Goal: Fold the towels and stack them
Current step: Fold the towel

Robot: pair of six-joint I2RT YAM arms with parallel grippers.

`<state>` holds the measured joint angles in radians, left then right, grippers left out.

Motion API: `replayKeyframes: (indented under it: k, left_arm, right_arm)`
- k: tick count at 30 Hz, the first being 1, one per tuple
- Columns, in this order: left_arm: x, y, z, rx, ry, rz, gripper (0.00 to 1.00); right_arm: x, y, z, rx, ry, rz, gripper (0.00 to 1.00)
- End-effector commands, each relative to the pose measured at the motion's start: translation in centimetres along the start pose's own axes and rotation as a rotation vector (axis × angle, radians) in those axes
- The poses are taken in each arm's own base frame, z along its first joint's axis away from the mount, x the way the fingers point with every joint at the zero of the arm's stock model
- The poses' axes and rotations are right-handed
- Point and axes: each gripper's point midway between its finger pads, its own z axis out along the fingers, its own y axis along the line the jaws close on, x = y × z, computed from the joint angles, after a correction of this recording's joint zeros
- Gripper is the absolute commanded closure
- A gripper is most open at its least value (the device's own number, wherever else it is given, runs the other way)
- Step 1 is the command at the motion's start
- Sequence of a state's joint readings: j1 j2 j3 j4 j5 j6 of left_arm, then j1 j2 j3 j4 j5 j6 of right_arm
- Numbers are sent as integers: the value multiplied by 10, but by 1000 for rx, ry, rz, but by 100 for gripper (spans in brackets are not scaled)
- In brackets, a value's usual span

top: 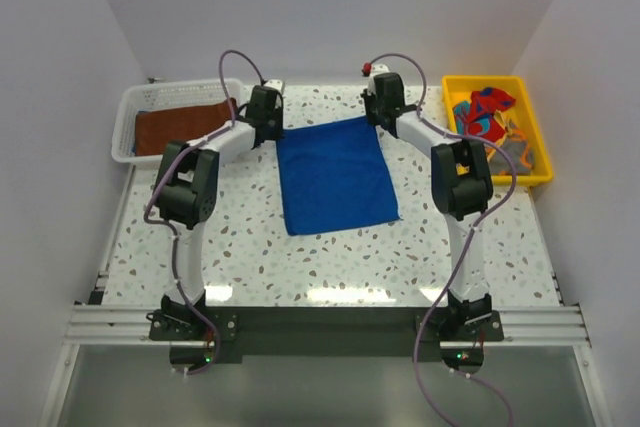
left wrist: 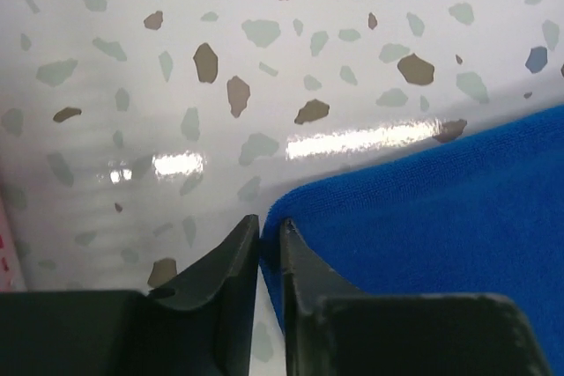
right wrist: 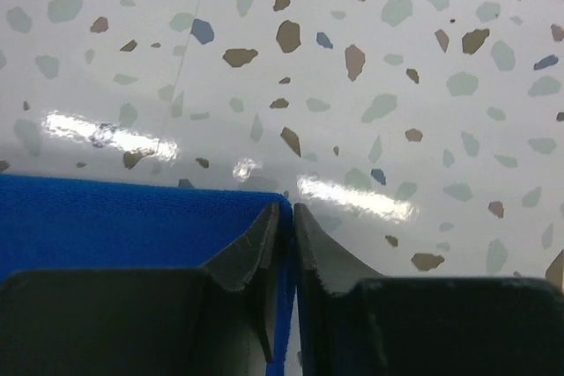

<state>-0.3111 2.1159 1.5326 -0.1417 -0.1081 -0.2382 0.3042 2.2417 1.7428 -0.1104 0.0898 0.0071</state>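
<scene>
Both arms reach across the speckled surface (top: 250, 247) to the far edge of a blue towel (top: 335, 177), which lies spread flat and unfolded at the centre, between the two arms. The right fingers (right wrist: 256, 253) stand nearly together at the towel's far right corner, and a strip of blue cloth shows in the slit between them, so we read this as a pinch on that corner. The left fingers (left wrist: 238, 261) are also narrow, with the far left corner touching their tips, but we cannot tell whether they hold the cloth.

By our reckoning the job is in its early part. A rust-brown towel (top: 180, 129) lies flat in the white basket (top: 130, 127) at the left, which looks like the first of the stack. In the yellow tray (top: 485, 80) at the right sits a crumpled heap of cloths, among them a red towel (top: 488, 107) with blue patches. The blue one has no fold in it yet, and each cloth in the tray must be laid out, folded and stacked.
</scene>
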Motion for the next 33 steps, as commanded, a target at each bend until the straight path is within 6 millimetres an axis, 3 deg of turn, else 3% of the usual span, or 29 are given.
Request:
replayKeyframes:
  k: [1,4,5,7,8,10,11,12,13,14,15,20,21,23,24,26,27,33]
  left_arm:
    - [-55,-6,11,21,-145,15,77]
    - [-61,-5,13,10,-147,15,59]
    - [-61,-4,11,3,-144,15,43]
    - [-70,0,0,-17,-158,9,31]
    - [-69,1,-6,-23,-148,3,25]
    - [-72,1,-27,-27,-139,-34,21]
    - [-71,1,-35,-28,-131,-48,21]
    - [-80,-4,-56,-23,-150,-90,21]
    - [-60,0,-63,-44,-93,-107,21]
    - [-51,-4,-73,-42,-69,-124,21]
    - [-38,-9,-91,-36,-45,-166,21]
    - [47,-36,-141,18,126,-245,32]
    - [74,-42,-152,31,168,-264,35]
    - [99,-50,-163,67,211,-284,41]
    - [122,-53,-171,82,247,-306,43]
    - [133,-57,-174,104,245,-328,50]
    - [147,-58,-178,109,265,-340,51]
    - [156,-78,-180,153,261,-337,62]
  right_arm:
    - [-40,-19,10,68,-100,-54,82]
    - [-45,-20,9,72,-87,-55,55]
    - [-50,-21,4,77,-93,-51,49]
    - [-48,-24,-5,88,-77,-43,39]
    - [-59,-25,-20,93,-94,-31,36]
    - [-47,-25,-34,89,-42,0,34]
    - [-56,-25,-51,90,-54,34,34]
    - [-38,-25,-60,91,7,49,34]
    - [-32,-23,-69,89,29,88,34]
    - [-38,-24,-89,92,21,116,34]
    - [-11,-21,-97,95,97,158,34]
    - [41,-18,-149,104,215,273,35]
    - [57,-16,-163,101,239,305,36]
    - [73,-10,-174,76,261,333,36]
    - [86,-8,-183,65,266,350,37]
    - [95,1,-190,19,260,372,38]
    - [116,2,-192,17,298,376,38]
    - [152,8,-202,-10,335,389,39]
